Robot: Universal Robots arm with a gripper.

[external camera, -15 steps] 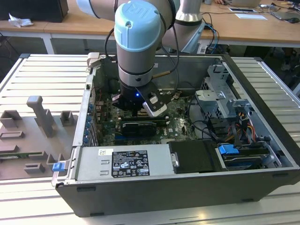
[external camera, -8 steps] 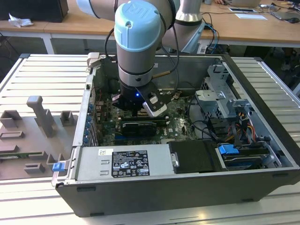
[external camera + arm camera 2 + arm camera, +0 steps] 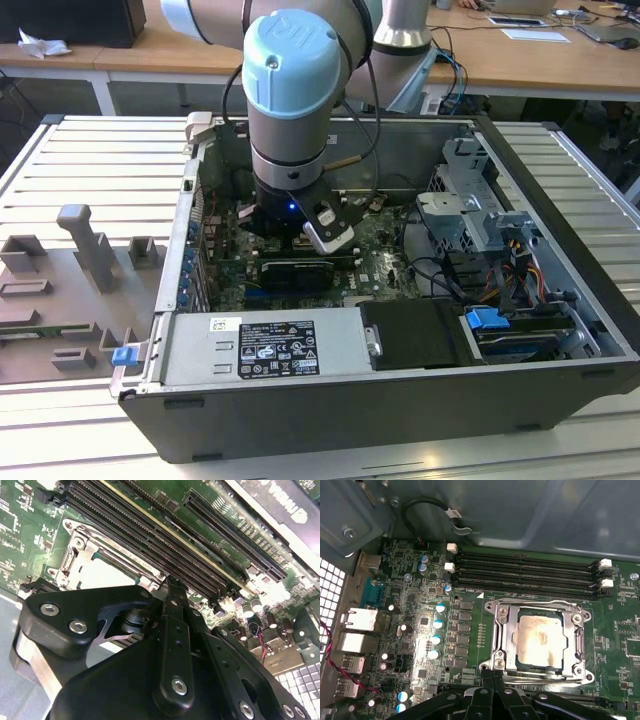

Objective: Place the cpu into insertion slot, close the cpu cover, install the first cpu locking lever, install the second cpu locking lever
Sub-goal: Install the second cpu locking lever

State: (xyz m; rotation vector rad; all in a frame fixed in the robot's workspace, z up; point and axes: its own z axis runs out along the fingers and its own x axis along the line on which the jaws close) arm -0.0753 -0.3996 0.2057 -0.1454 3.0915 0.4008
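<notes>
Arm: reaches down from above into an open computer case lying on its side on a slatted metal table; the wrist sits over the green motherboard inside the case.

Gripper: black linkage fingers, seen in the first wrist view and the second wrist view. The fingertips lie pressed together with nothing between them, just beside the edge of the socket frame.

Cpu: the pale silver-grey square chip lies flat in the insertion slot, its face showing through the frame's cut-out. In the second wrist view part of the chip shows beyond the gripper body.

Cpu cover: the silvery metal frame lies flat around the chip, closed down over the socket.

Locking levers: thin metal bars run along the sides of the frame; whether they are latched cannot be told.

Memory slots: long black slots run parallel just beside the socket, with white clips at their ends; also seen in the second wrist view.

Capacitors: a row of blue-topped cans stands on the board near the socket.

Other contents: a black card stands on the board below the wrist in the exterior view; a labelled power supply lies along the near wall; a drive cage with a blue tab sits toward the exterior view's right.

Table: grey fixture blocks stand at the exterior view's left, close beside the case.
</notes>
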